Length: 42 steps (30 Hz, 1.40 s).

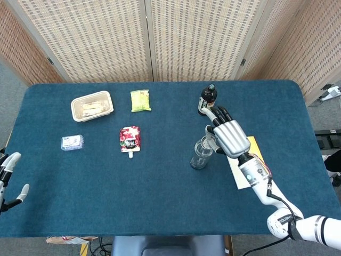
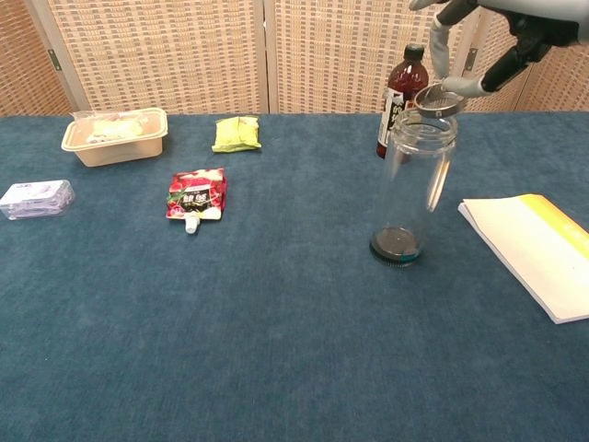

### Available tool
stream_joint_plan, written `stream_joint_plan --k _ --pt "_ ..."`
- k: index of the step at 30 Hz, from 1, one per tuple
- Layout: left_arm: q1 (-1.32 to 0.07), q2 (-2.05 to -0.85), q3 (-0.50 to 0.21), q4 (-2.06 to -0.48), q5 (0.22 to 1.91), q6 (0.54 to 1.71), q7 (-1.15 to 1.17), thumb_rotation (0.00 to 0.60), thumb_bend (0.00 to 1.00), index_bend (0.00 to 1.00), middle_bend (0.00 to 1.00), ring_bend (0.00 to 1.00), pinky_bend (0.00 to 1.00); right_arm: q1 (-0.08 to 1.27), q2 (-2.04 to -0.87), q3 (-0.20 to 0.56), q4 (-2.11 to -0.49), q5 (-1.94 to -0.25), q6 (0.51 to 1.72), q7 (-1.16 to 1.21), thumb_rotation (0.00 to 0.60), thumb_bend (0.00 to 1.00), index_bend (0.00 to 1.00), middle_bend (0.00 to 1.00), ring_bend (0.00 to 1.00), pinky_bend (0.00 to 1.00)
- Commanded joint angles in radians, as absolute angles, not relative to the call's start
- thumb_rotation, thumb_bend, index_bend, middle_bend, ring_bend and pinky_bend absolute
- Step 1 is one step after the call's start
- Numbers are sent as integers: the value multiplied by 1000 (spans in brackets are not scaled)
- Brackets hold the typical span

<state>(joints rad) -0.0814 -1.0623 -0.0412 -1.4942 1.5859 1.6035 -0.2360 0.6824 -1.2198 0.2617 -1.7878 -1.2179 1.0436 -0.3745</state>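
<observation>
Your table carries everything well apart, so the right hand has free room at the jar, which stands upright near the middle, between the bottle and the notepad. Your right hand hangs just above the jar's mouth, palm down, thumb and a finger pinching the lid, level over the rim. Your left hand idles at the table's left edge, fingers spread, holding nothing.

no legible text, labels too blurry
</observation>
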Motion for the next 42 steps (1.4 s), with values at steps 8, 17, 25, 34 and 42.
stream_joint_plan --k 8,17,25,34,42 --pt "-70 -1055 -40 -1493 1595 1624 -250 600 350 0 92 0 102 709 -1251 248 -1791 -1203 1042 -412 600 408 581 66 0 0" --pt "-66 -1053 -42 -1493 1591 1628 -257 600 350 0 92 0 102 708 -1223 224 -1821 -1178 1037 -444 600 395 538 35 0 0" --pt "-68 -1055 -47 -1492 1578 1615 -250 600 350 0 92 0 102 711 -1156 203 -1879 -1108 1007 -490 600 386 321 0 0 0" --pt "-71 -1056 -52 -1494 1566 1604 -236 600 351 0 92 0 102 700 -1085 200 -1933 -1073 1009 -461 600 385 240 0 0 0" --pt "-80 -1070 -52 -1493 1564 1584 -186 600 351 0 92 0 100 506 -1009 141 -1940 -1362 1249 -216 600 371 240 0 0 0"
